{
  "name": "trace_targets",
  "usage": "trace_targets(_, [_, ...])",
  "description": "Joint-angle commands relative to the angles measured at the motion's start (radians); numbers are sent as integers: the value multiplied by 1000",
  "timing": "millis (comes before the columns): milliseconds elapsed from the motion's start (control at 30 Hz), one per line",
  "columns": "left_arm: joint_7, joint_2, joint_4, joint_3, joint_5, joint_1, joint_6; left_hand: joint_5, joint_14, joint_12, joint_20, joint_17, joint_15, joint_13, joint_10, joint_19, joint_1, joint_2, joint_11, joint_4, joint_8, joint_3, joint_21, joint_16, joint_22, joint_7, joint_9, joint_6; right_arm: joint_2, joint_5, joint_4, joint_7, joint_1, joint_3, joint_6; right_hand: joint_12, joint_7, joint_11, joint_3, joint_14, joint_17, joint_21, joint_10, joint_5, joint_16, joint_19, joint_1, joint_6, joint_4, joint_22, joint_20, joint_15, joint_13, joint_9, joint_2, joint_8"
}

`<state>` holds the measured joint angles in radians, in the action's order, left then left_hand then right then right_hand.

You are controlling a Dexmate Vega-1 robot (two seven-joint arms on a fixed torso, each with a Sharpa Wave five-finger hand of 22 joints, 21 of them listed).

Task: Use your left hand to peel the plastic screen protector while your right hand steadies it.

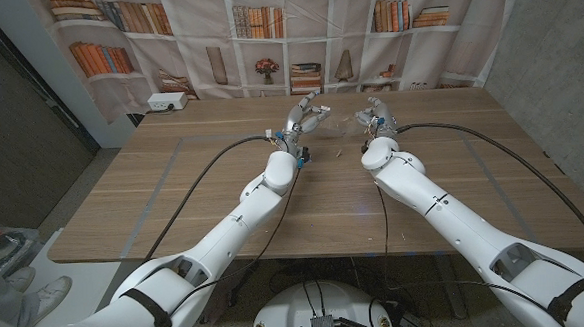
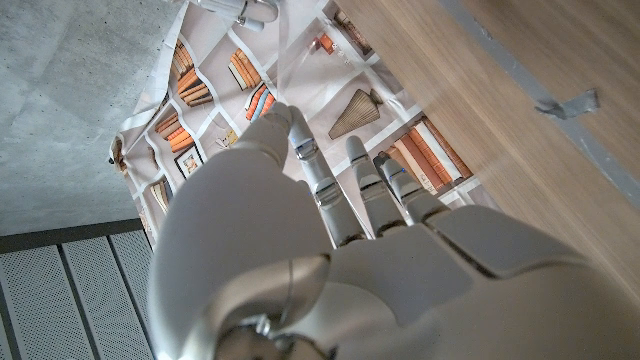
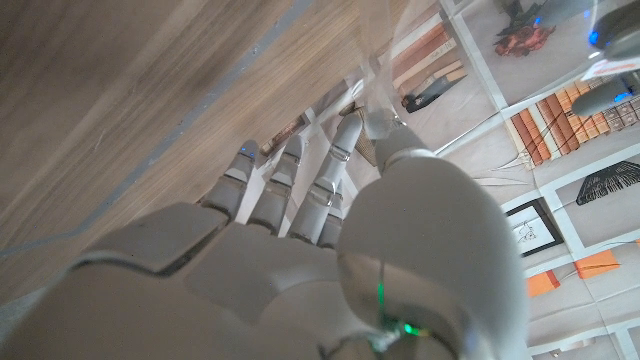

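While both arms reach over the desk (image 1: 173, 180), left hand (image 1: 303, 114) and right hand (image 1: 374, 112) pinch the transparent screen protector (image 1: 341, 122) raised between them.

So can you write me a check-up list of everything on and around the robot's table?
Surface: wooden table, pale tape lines on it.
Job's things: clear plastic screen protector, held up between the two hands above the table's far part; hard to see.
Clutter: small bit of tape on the wood.
Hands: left hand grips the sheet's left edge; right hand grips its right edge.
Cables: black cables run along both arms.
Surroundings: bookshelf-print curtain behind the table; white box at the far left edge; a person's shoe at the near left.
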<state>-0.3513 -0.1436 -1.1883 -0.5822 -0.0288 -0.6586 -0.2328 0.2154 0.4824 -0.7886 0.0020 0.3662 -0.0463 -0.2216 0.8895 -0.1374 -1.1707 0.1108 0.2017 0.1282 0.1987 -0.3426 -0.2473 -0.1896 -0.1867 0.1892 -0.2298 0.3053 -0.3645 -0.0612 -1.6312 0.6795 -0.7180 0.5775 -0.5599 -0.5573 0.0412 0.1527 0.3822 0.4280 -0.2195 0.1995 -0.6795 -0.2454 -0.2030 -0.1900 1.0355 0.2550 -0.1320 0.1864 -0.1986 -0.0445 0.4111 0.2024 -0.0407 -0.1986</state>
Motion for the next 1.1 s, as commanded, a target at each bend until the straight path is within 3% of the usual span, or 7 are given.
trace_targets(33, [6, 4, 16, 5, 5, 5, -6, 5, 12, -8, 5, 3, -177, -3, 4, -10, 4, 3, 7, 1, -1, -8, 2, -7, 1, -2, -4, -7, -5, -17, 5, -20, 2, 4, 6, 12, -4, -5, 0, -12, -2, -3, 9, -11, 3, 9, -23, -11, 10, 0, -9, -93, -9, 4, 2, -4])
trace_targets(200, [4, 6, 16, 5, 3, 4, -5, 5, 14, -9, 5, 2, -177, -3, 4, -11, 4, 2, 7, 1, -1, -9, 3, -7, 1, -2, -4, -9, -10, -22, 6, -30, 3, 5, 12, 32, -5, -15, -2, -28, -1, -3, 27, -20, 5, 15, -50, -19, 17, 0, -14, -81, -23, 3, 4, -4])
trace_targets(233, [10, 7, 19, 5, 8, 5, -10, 5, 14, -9, 6, 2, -177, -2, 4, -11, 4, 3, 7, 1, -1, -9, 3, -7, 1, -2, -4, -10, -12, -27, 8, -34, 0, 2, 26, 38, -5, -20, -7, -32, -2, -3, 29, -22, 3, 17, -71, -19, 26, 0, -16, -75, -30, 3, 6, -5])
trace_targets(267, [0, 6, 14, 3, -2, 3, -3, 5, 14, -10, 6, 2, -177, -3, 5, -11, 4, 2, 7, 1, -1, -9, 4, -7, 1, -3, -4, -11, -16, -28, 10, -39, -2, 3, 40, 67, -8, -30, -34, -38, -5, -2, 31, -33, -6, 26, -178, -21, 72, 1, -14, -70, -59, 2, 6, -8])
trace_targets(433, [-1, 7, 10, 3, 0, -1, -6, 5, 16, -11, 7, 1, -177, -3, 5, -11, 4, 3, 7, 2, 0, -10, 5, -8, 1, -3, -4, -13, -21, -30, 10, -37, -7, 0, 51, 87, -15, -51, -46, -51, -6, -3, 38, -41, -6, 37, -238, -28, 94, 2, -18, -52, -78, 2, 6, -8])
trace_targets(733, [-13, 4, -14, 4, -5, -12, 6, 5, 17, -12, 6, 0, -177, -2, 4, -12, 4, 2, 7, 2, 1, -11, 6, -7, 1, -3, -4, -15, -37, -36, -22, -31, -34, -12, 48, 95, -18, -53, -51, -53, -7, -2, 40, -44, -7, 39, -265, -31, 105, 2, -17, -49, -87, 1, 4, -8])
trace_targets(1100, [-30, -1, -27, 3, -19, -2, 9, 5, 17, -13, 6, -2, -177, -1, 3, -13, 4, 1, 7, 3, 2, -13, 9, -6, 1, -2, -4, -16, -65, -50, -73, -21, -88, -38, 64, 113, -20, -67, -41, -63, -3, 0, 60, -59, -3, 37, -273, -38, 101, 2, -17, -36, -99, 1, -4, -8])
